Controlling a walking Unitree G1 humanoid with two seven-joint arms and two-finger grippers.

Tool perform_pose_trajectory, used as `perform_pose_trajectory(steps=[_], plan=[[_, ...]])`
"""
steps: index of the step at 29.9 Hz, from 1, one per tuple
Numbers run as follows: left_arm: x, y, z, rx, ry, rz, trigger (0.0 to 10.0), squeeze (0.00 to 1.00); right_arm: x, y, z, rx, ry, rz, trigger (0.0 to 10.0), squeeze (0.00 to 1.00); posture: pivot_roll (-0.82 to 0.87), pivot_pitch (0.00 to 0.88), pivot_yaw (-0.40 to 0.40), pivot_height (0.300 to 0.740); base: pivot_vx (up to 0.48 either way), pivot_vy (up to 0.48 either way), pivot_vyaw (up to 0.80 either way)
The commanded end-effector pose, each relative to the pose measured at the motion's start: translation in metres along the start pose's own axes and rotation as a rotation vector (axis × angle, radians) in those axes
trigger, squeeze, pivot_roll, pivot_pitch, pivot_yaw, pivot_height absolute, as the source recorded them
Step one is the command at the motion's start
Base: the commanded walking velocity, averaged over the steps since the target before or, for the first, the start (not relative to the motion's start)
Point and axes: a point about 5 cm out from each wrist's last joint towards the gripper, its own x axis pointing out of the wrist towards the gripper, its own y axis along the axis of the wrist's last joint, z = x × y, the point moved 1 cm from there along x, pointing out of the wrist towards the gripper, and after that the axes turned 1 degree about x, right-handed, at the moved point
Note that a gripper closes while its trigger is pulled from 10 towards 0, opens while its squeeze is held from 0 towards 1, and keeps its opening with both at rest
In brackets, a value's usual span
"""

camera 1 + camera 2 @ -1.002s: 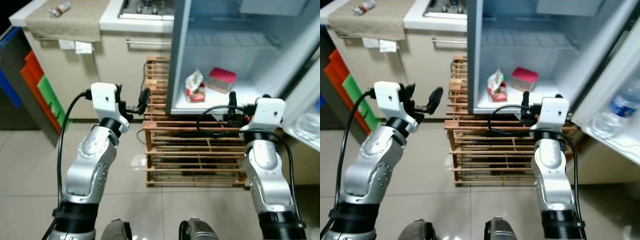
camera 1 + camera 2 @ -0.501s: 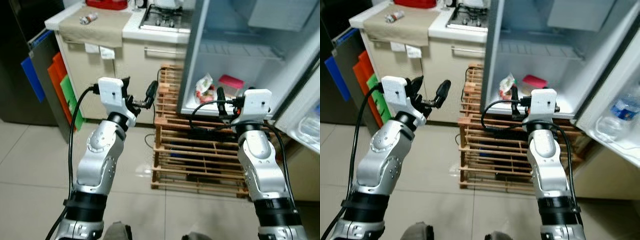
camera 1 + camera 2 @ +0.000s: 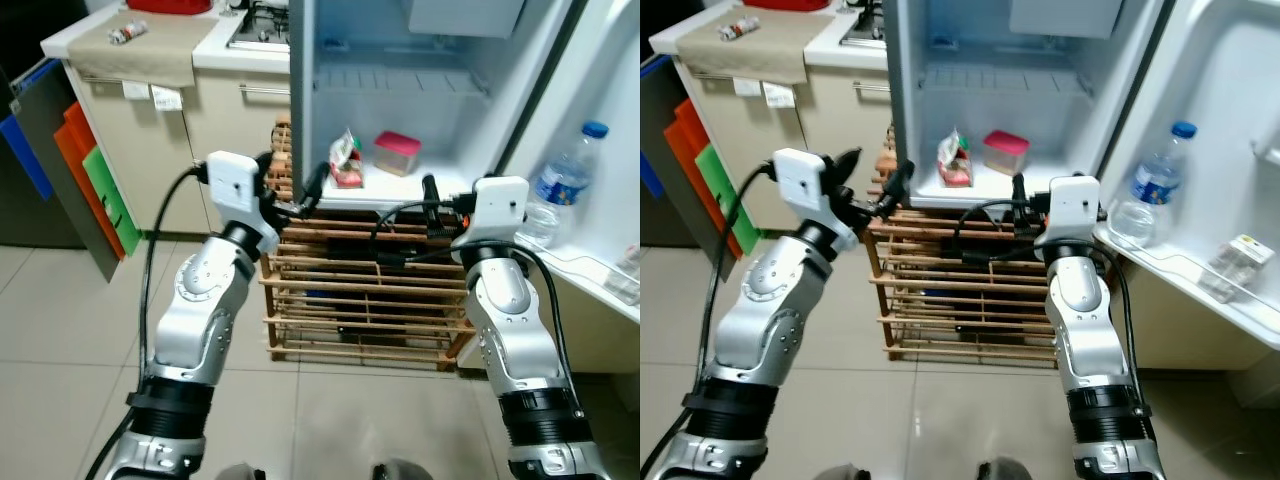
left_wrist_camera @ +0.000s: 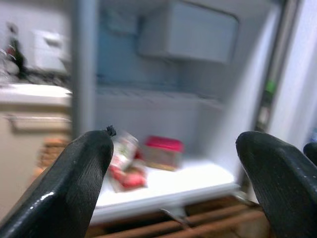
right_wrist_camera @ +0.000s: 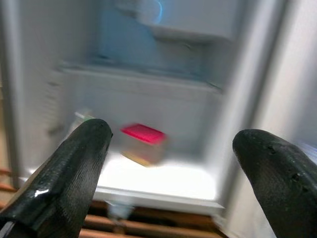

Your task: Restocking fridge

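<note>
Standing open ahead of the robot is a white fridge, raised on a wooden pallet rack. Lying on its bottom shelf are a snack bag and, just beside it toward the door side, a box with a red lid; the two are near each other but apart. The wire shelf above them is bare, and a white compartment is sitting at the top.

The door is swinging out to the robot's right, its lower rack holding a water bottle with a blue cap, upright, and a small pack farther along the same rack.

Both arms are raised in front of the fridge. The left gripper is pointing at the shelf with its fingers spread wide and nothing between them; the bag and the box are showing through the gap. The right gripper is likewise gaping wide and holding nothing, aimed at the same shelf, with the box visible between its fingers. Both wrist views are blurred.

To the robot's left a counter is running along the wall, carrying a cloth with a small wrapped item on it and a hob. Blue, orange and green boards are leaning against the cabinet side.
</note>
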Motion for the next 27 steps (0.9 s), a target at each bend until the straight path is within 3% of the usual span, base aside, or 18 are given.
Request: perform_pose_trajectory(steps=[1, 5, 11, 13, 15, 16, 19, 22, 24, 26, 27], plan=[[0.003, 0.003, 0.007, 0.001, -0.036, 0.012, 10.0, 0.0, 0.001, 0.004, 0.003, -0.008, -0.008, 0.024, 10.0, 0.0, -0.08, 0.0, -0.001, 0.711, 0.0, -0.469, 0.0], [0.002, 0.003, 0.002, 0.002, -0.015, 0.011, 10.0, 0.0, -0.003, 0.004, -0.006, -0.004, 0.065, 0.036, 10.0, 0.0, -0.08, 0.0, -0.003, 0.711, 0.062, -0.394, 0.0], [0.001, 0.001, -0.007, 0.021, 0.048, 0.002, 10.0, 0.0, -0.014, -0.005, -0.008, -0.002, 0.138, 0.014, 10.0, 0.0, -0.07, 0.0, -0.003, 0.711, 0.0, 0.0, 0.0], [0.003, -0.008, -0.022, 0.027, 0.156, -0.047, 10.0, 0.0, -0.027, -0.04, -0.007, -0.062, 0.257, -0.19, 10.0, 0.0, -0.08, 0.0, -0.002, 0.711, 0.0, 0.0, 0.0], [0.003, -0.021, -0.031, 0.045, 0.221, -0.118, 10.0, 0.0, -0.039, -0.07, 0.001, -0.127, 0.298, -0.372, 10.0, 0.0, -0.09, 0.0, 0.002, 0.711, 0.0, 0.0, 0.0], [0.002, -0.031, -0.038, 0.068, 0.269, -0.182, 10.0, 0.0, -0.05, -0.091, 0.011, -0.198, 0.298, -0.489, 10.0, 0.0, -0.1, 0.0, 0.004, 0.711, 0.0, 0.0, 0.0], [0.001, -0.05, -0.05, 0.157, 0.332, -0.353, 10.0, 0.0, -0.073, -0.127, 0.064, -0.272, 0.052, -0.686, 10.0, 0.0, -0.1, 0.0, 0.003, 0.711, 0.0, 0.0, 0.0], [0.006, -0.052, -0.04, 0.172, 0.239, -0.375, 10.0, 0.0, -0.086, -0.134, 0.104, -0.341, -0.178, -0.733, 10.0, 0.0, -0.11, 0.0, 0.002, 0.711, 0.0, 0.0, 0.0], [0.0, -0.073, -0.032, 0.22, 0.154, -0.511, 10.0, 0.0, -0.099, -0.137, 0.129, -0.315, -0.334, -0.765, 10.0, 0.0, -0.12, 0.0, 0.004, 0.711, 0.0, 0.0, 0.0], [-0.015, -0.107, -0.026, 0.135, 0.087, -0.678, 10.0, 0.0, -0.116, -0.137, 0.155, -0.243, -0.521, -0.801, 10.0, 0.0, -0.12, 0.0, 0.007, 0.711, 0.0, 0.0, 0.0], [-0.015, -0.107, -0.026, 0.135, 0.087, -0.678, 10.0, 0.0, -0.116, -0.137, 0.155, -0.243, -0.521, -0.801, 10.0, 0.0, -0.12, 0.0, 0.007, 0.711, 0.0, 0.0, 0.0]])
